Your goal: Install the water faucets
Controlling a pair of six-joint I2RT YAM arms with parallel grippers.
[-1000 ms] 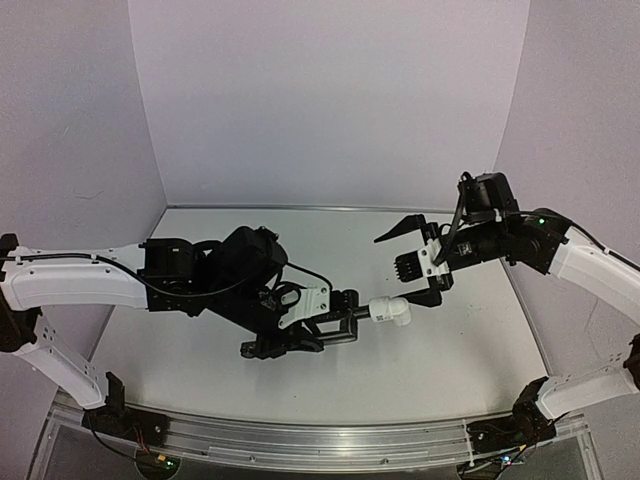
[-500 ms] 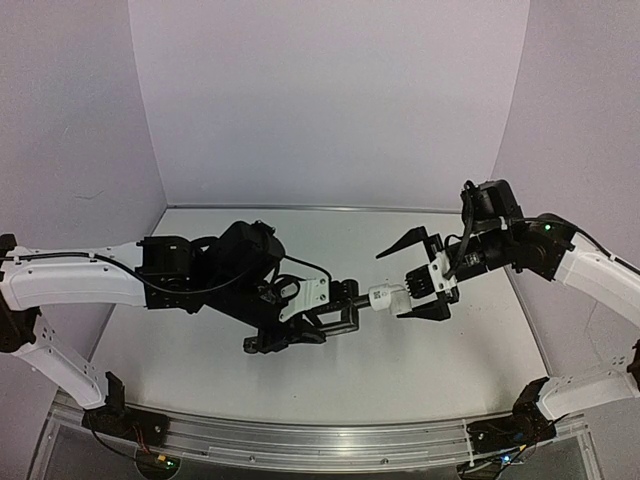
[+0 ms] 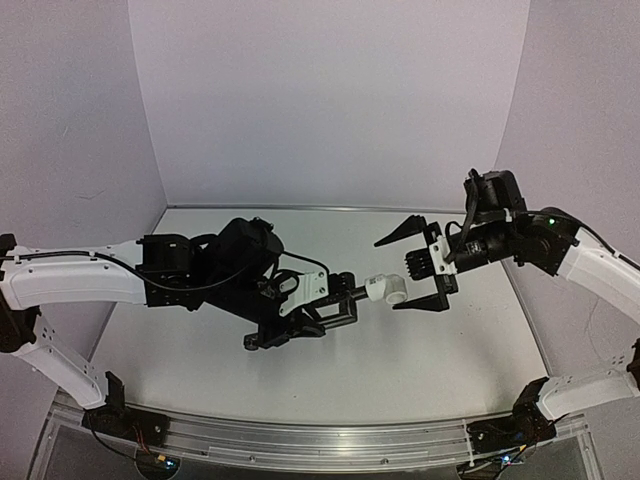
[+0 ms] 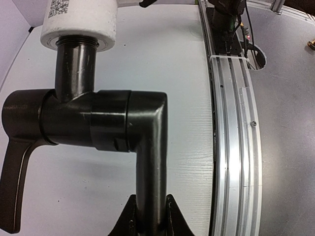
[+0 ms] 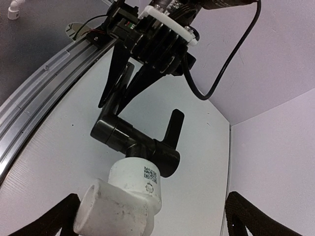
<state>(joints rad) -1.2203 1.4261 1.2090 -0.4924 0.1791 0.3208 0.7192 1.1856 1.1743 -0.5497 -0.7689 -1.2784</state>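
The black faucet [image 3: 348, 294] is an L-shaped pipe with a side lever, held above the table. A white stubby fitting [image 3: 385, 290] sits on its threaded end. My left gripper [image 3: 325, 312] is shut on the pipe's long leg. In the left wrist view the pipe [image 4: 147, 147] runs up from between the jaws of the left gripper [image 4: 149, 219] to the fitting [image 4: 78, 22]. My right gripper [image 3: 418, 267] is open, its fingers spread above and below the fitting's free end. In the right wrist view the fitting [image 5: 123, 201] lies between the wide-apart fingers [image 5: 248, 216] of the right gripper [image 5: 147, 222].
An aluminium rail [image 3: 300, 440] runs along the table's near edge, also in the left wrist view [image 4: 231, 147]. Purple walls close in the back and sides. The left arm's cable [image 5: 231, 59] loops near the faucet. Another small white fitting [image 5: 14, 9] lies beyond the rail.
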